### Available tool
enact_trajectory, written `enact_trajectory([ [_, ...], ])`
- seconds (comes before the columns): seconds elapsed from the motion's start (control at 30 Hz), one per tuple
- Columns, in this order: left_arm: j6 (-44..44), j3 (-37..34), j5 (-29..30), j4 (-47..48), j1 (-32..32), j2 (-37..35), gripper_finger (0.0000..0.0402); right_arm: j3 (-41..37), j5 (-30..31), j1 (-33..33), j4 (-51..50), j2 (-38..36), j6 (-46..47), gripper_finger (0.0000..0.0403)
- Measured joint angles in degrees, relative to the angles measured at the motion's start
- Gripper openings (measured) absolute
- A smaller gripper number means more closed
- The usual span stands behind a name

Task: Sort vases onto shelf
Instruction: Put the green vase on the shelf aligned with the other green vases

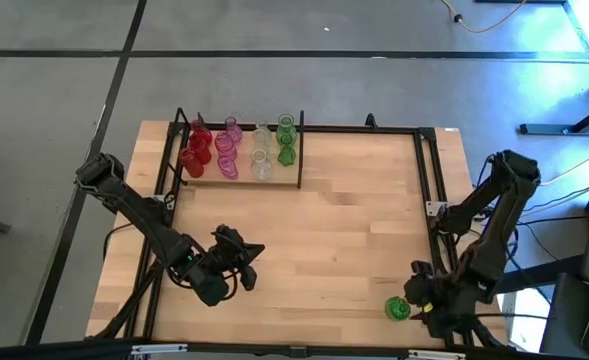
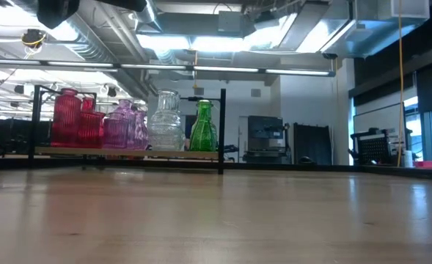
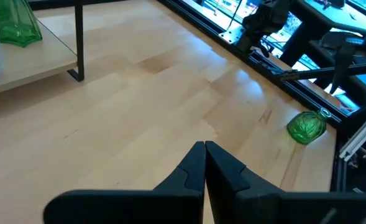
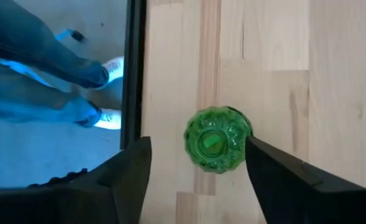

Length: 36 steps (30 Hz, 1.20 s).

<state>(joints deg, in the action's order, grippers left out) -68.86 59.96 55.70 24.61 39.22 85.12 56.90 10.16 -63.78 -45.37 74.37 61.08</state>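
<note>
A green vase (image 1: 397, 309) (image 4: 218, 139) (image 3: 307, 126) is on the tabletop near its near right corner and stands upright. My right gripper (image 1: 419, 300) (image 4: 198, 142) is open above it, one finger on either side, and I see no touch. The shelf (image 1: 274, 183) (image 2: 127, 152) stands at the far left of the table. It carries red vases (image 1: 196, 150), pink vases (image 1: 226, 152), clear vases (image 1: 262, 152) and green vases (image 1: 286, 140) in rows. My left gripper (image 1: 252, 258) (image 3: 204, 152) is shut over the near left of the table and holds nothing.
Black metal rails (image 1: 429, 170) run along the table's right and far edges. A person's legs (image 4: 58, 68) show on the floor just past the table edge beside the green vase. Bare wood (image 1: 354, 230) lies between the shelf and the green vase.
</note>
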Motion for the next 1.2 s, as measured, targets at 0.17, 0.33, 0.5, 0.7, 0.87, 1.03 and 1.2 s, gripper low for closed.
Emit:
enact_trajectory([
  [0.17, -0.15, 0.0, -1.28, -0.42, 0.0, 0.0, 0.0, 0.0, -0.42, 0.06, 0.1, 3.36, 0.09, 0.0248],
  [0.33, -1.39, 0.0, -2.51, -0.38, 0.0, 0.0, 0.0, 0.0, -0.7, 0.06, 0.32, 5.67, 0.11, 0.0216],
  [0.5, -1.44, 0.0, -2.74, -0.36, 0.04, 0.02, 0.0, 0.0, -0.7, 0.06, 0.46, 8.33, 0.05, 0.019],
  [0.7, -1.44, 0.0, -2.73, -0.31, 0.04, 0.02, 0.0, 0.0, -1.72, 0.06, 0.39, 11.28, 0.15, 0.0188],
  [0.87, -1.44, 0.0, -2.72, -0.28, 0.04, 0.02, 0.0, 0.0, -2.23, 0.06, 0.34, 12.96, 0.31, 0.0178],
  [1.03, -1.44, 0.0, -2.71, -0.27, 0.04, 0.02, 0.0, 0.03, -2.2, 0.77, 0.43, 13.09, 0.49, 0.0128],
  [1.2, -1.44, 0.0, -2.71, -0.27, 0.04, 0.02, 0.0, 0.09, -2.3, 1.58, 1.14, 13.0, -1.07, 0.0063],
])
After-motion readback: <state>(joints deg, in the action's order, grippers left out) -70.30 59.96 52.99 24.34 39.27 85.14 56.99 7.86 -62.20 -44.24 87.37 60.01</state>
